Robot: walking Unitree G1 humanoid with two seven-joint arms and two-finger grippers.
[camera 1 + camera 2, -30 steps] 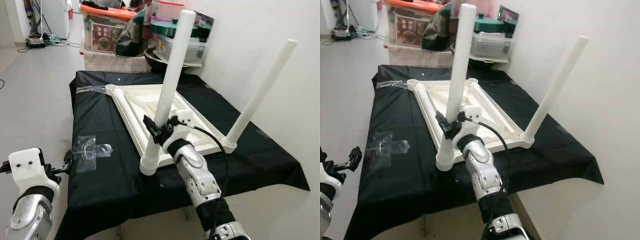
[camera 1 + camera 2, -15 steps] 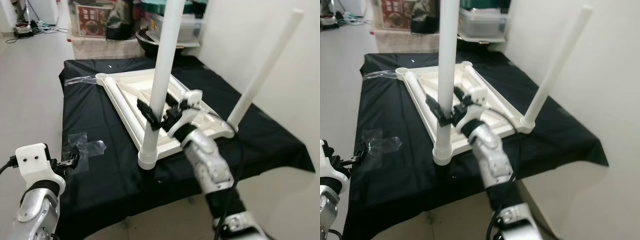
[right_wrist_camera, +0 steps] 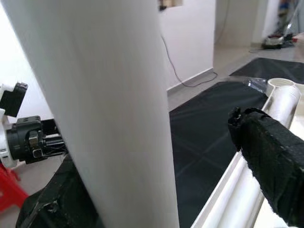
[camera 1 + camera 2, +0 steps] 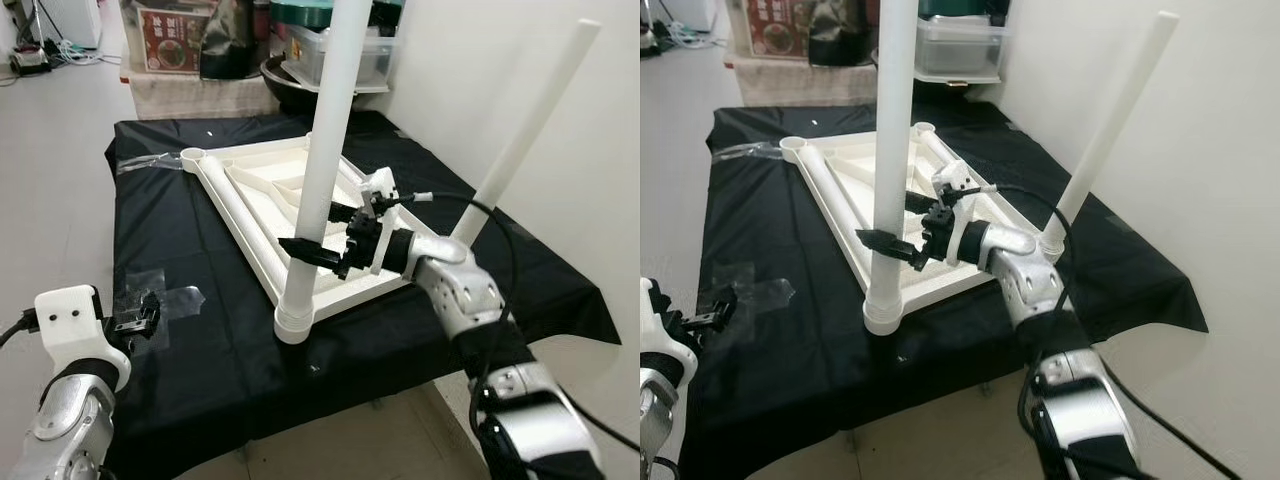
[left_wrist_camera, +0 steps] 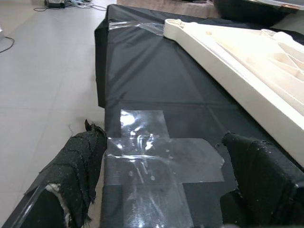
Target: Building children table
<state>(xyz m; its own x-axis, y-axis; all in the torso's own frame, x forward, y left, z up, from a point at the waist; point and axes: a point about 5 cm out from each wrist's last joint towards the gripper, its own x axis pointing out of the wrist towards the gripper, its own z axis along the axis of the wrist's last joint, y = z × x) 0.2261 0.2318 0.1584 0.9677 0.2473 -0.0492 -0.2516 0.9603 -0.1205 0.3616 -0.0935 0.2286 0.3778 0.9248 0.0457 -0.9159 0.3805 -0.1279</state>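
The black-draped work table [image 4: 200, 330] carries the upturned white tabletop [image 4: 262, 195], two of its corner sockets filled by legs. The far leg [image 4: 525, 130] leans at the right corner. The near leg [image 4: 318, 160] stands in its socket, closest to the robot. A second ago the right gripper [image 4: 320, 240] clamped this leg; now its fingers are spread either side — apparently released, so the leg looks seated. The left gripper [image 5: 161, 190] hovers spread over crossed clear tape [image 5: 156, 161].

The near white leg [image 4: 325, 150] runs off the frame's top edge, hiding its upper end.
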